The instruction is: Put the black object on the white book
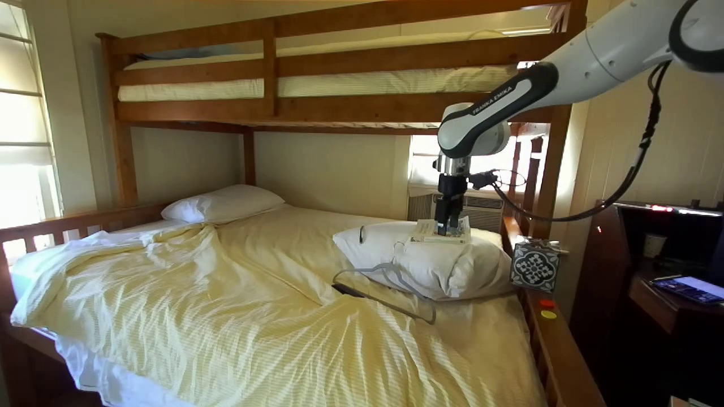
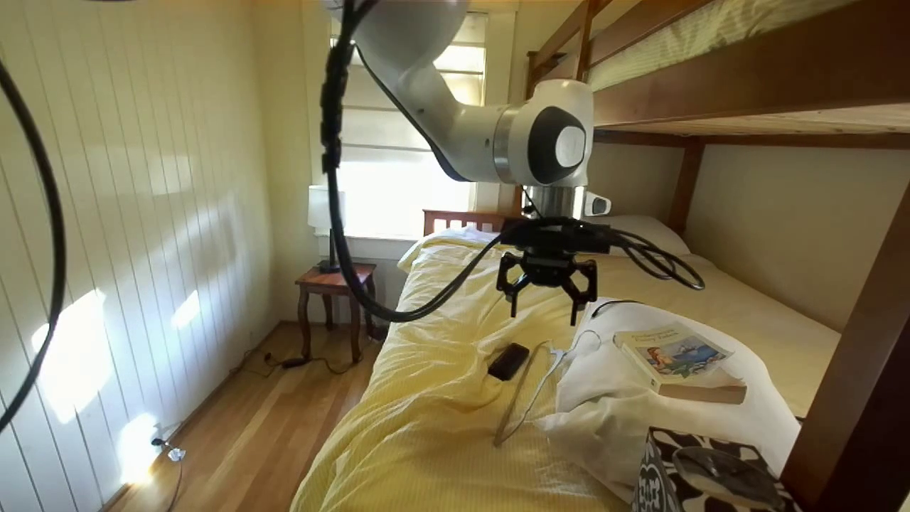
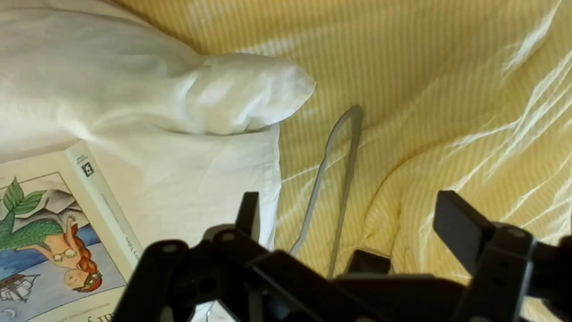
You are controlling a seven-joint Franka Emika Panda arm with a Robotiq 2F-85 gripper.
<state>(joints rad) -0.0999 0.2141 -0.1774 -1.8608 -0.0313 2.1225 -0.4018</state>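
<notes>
A small black rectangular object (image 1: 347,290) lies on the yellow sheet beside the white pillow, near a grey loop. It also shows in an exterior view (image 2: 509,361) and partly in the wrist view (image 3: 369,262), where the gripper hides its lower end. A pale paperback book (image 2: 682,359) with a mermaid cover lies on the puffy white pillow (image 1: 421,268); it also shows in the wrist view (image 3: 105,201). A thin dark curved strip (image 1: 362,234) lies on the pillow. My gripper (image 2: 544,318) is open and empty, raised above the bed; its fingers spread wide in the wrist view (image 3: 348,201).
The grey loop (image 3: 346,188) lies along the pillow's edge. A patterned box (image 1: 535,265) stands at the bed's side rail. The upper bunk (image 1: 339,110) and its post (image 2: 853,341) are near the arm. Another white pillow (image 1: 223,203) lies at the bed's far end.
</notes>
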